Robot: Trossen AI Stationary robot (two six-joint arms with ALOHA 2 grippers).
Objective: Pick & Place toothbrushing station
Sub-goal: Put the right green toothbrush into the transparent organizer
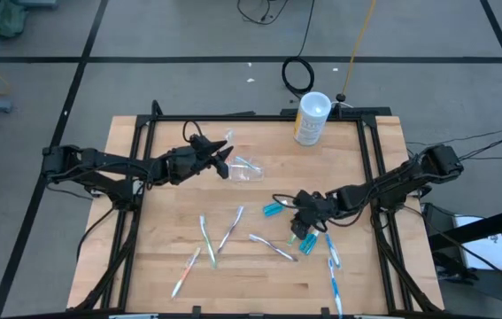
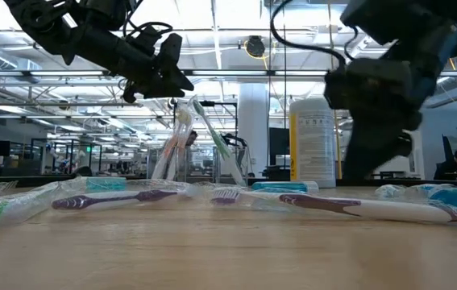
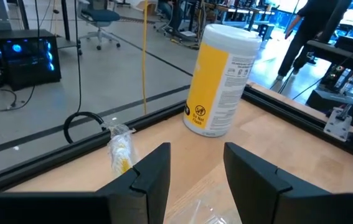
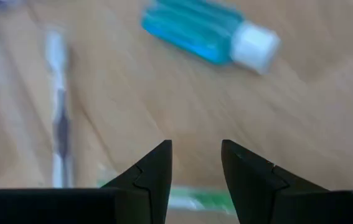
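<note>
High view: six toothbrushes (image 1: pixel 230 232), one canister (image 1: pixel 311 118); both fingers parted, empty.

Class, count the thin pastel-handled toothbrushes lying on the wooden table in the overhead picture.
6 visible, though the right arm may hide more. Four lie at centre. Two lie lower right.

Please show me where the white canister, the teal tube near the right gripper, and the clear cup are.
White canister (image 3: pixel 216 81): left wrist view, on its yellow label.
Teal tube (image 4: pixel 198 31): right wrist view, on its teal body.
Clear cup (image 1: pixel 249 168): high view, on its clear wall, beside the left gripper.
</note>
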